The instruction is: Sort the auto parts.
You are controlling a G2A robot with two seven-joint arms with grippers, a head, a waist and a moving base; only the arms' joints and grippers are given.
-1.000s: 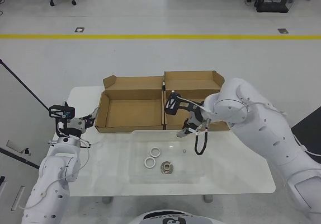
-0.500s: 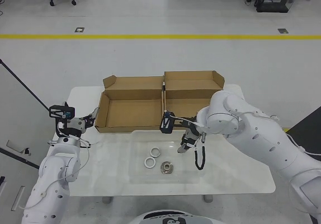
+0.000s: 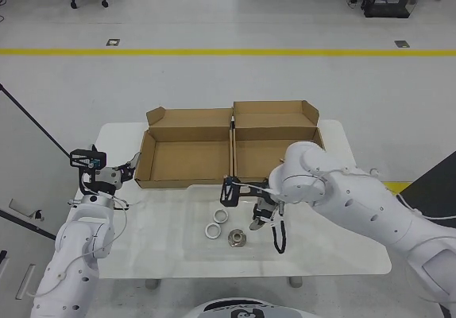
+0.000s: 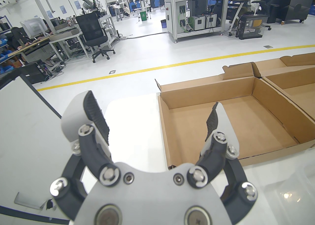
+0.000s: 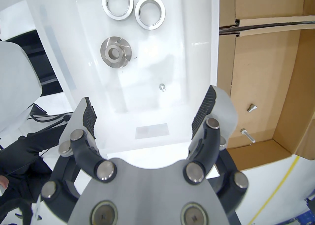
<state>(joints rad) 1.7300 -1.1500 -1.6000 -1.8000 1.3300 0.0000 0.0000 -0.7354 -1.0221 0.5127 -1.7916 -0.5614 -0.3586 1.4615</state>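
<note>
The right hand (image 5: 150, 110) had swung back from the right box (image 5: 265, 68), two bolts (image 5: 251, 107) already inside, and hung empty, jaws apart, over the rings (image 5: 117, 2) and hub (image 5: 115, 52) on the table (image 5: 192, 2), seemingly for another pick.

Both arms wear glossy white, rounded shells. The right arm (image 3: 355, 199) is bulky, across the right half of the top view. The left arm (image 3: 81, 246) is slimmer, at lower left. A black cable (image 3: 280, 234) hangs at the right wrist. There is a small black camera block (image 3: 85, 159) on the left wrist.

The left pincer (image 4: 152, 99) and right pincer (image 5: 149, 94) are built alike:
- silver base plate (image 4: 152, 196)
- black curved links (image 4: 91, 152)
- bright round screws (image 4: 108, 174)
- white fingers (image 5: 221, 103) faced with black ribbed pads (image 4: 97, 115)
</note>
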